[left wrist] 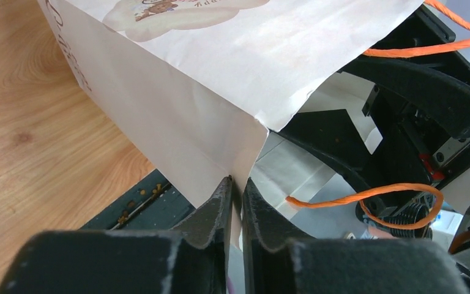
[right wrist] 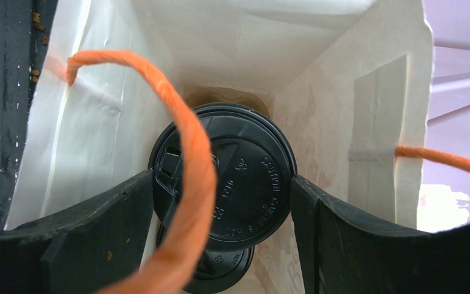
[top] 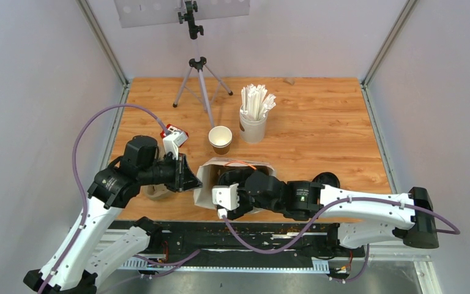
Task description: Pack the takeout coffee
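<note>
- Overhead view: the white paper bag [top: 203, 184] stands open on the table [top: 318, 135]. The left pincer [top: 186, 176] is at its left wall, and that arm is bent low and reaches in from the left.
- The right pincer [top: 235, 184] is sunk into the bag's mouth, with its arm stretched flat along the table's near edge. From here its fingers and anything between them are hidden by the wrist and the bag.
- Beyond the right pincer stands an unlidded brown cup [top: 220, 139]. A white cup of straws [top: 254, 122] is just to the right of that.
- Left wrist view: the left pincer [left wrist: 237, 184] is clenched on the bag's [left wrist: 177, 110] corner crease, with the paper sandwiched between its two fingers. An orange handle [left wrist: 367, 196] loops just past the tips to the right. The dark gear behind it is cut off.
- Right wrist view: the takeout coffee [right wrist: 251, 177] sits deep inside the bag [right wrist: 92, 147], squarely between the right pincer's [right wrist: 221, 180] fingers. Only its round black lid shows, with raised lettering and a sip flap. The cup body is hidden.
- Both fingers press the lid's rim, so the right pincer is grasping it.
- An orange handle [right wrist: 190, 165] curves across the front and covers part of the lid.
- A second lid [right wrist: 220, 269] peeks out below, back toward the pincer's base, and is mostly hidden.
</note>
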Robot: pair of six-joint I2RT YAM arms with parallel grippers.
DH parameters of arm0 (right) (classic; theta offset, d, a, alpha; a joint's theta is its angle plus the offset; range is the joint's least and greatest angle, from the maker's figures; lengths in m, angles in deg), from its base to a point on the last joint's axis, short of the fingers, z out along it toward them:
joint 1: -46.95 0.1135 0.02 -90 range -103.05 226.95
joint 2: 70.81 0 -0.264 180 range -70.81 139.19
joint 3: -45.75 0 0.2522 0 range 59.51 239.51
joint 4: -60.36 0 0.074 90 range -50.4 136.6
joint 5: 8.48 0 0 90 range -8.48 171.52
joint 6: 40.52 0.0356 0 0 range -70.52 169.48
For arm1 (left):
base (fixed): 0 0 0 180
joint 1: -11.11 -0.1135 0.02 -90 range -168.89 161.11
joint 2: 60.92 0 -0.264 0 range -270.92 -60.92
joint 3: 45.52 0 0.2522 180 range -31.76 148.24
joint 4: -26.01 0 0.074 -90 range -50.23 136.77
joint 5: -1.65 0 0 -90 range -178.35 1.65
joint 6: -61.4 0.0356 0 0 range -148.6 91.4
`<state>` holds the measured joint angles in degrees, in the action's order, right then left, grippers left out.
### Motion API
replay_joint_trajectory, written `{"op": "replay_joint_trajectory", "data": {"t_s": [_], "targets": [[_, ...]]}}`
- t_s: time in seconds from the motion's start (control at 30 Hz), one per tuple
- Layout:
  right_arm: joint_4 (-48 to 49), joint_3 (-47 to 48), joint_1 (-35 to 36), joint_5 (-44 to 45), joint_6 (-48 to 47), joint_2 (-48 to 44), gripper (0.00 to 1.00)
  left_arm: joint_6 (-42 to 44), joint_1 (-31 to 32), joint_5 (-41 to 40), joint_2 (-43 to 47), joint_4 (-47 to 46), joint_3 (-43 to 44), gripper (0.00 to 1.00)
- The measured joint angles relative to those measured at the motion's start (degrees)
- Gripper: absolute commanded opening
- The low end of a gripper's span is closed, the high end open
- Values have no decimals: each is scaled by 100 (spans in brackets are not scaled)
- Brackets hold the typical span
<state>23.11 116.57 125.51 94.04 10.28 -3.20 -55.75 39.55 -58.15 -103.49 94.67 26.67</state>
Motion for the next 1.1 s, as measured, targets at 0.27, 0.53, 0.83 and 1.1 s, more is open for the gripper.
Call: {"op": "replay_joint_trajectory", "data": {"t_s": [0.27, 0.53, 0.83, 1.1], "targets": [[85, 136, 2, -9, -118, 282, 68, 39, 0, 55, -20, -70, 0, 0], [234, 225, 0, -15, -310, 393, 68, 55, 0, 116, -11, -142, -57, 0], [485, 223, 0, -20, -535, 623, 69, 59, 0, 262, 85, -225, -271, 0], [599, 59, -2, 2, -605, 699, 69, 81, 0, 280, 164, -269, -341, 0]]}}
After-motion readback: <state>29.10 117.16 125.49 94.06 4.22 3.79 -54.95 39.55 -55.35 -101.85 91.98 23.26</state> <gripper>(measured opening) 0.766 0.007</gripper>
